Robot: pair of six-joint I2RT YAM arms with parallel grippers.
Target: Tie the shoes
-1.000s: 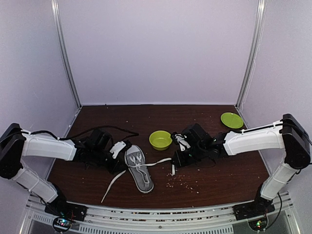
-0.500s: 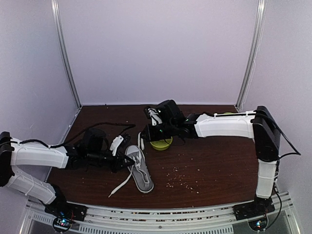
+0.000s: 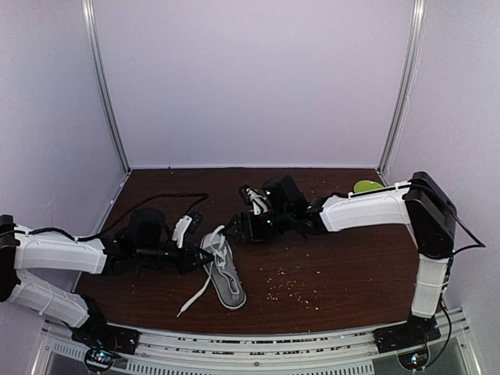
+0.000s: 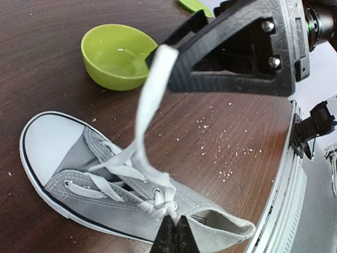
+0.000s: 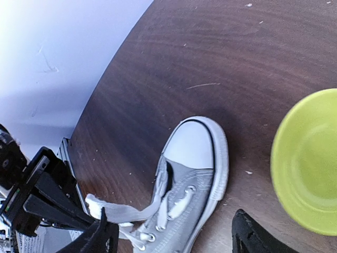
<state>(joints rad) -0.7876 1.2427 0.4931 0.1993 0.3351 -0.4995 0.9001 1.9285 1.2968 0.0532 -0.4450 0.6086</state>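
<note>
One dark wood-grain worktop (image 3: 351,266) flecked with crumbs (image 3: 285,291) inside pale lilac walls (image 3: 250,78); left claw (image 4: 172,233) pinches the white lace (image 4: 149,105) of the grey sneaker (image 3: 223,273), right claw (image 5: 172,227) spread wide

The sneaker (image 3: 224,273) lies on the table (image 3: 359,266) left of centre, with its toe toward the far side and its heel toward the near edge. The left gripper (image 3: 205,260) is at the sneaker's left side, fingertips at the lacing. The right gripper (image 3: 237,226) is just beyond the toe, slightly to its right. The bowl (image 4: 117,56) stands on the table just beyond and right of the toe, beneath the right arm. One lace (image 4: 150,105) runs up from the lacing toward the right gripper. Another lies off the sneaker's left side toward the near edge. A plate (image 3: 369,187) lies at the far right, behind the right arm. Crumbs (image 3: 291,287) are scattered on the table right of the sneaker.
</note>
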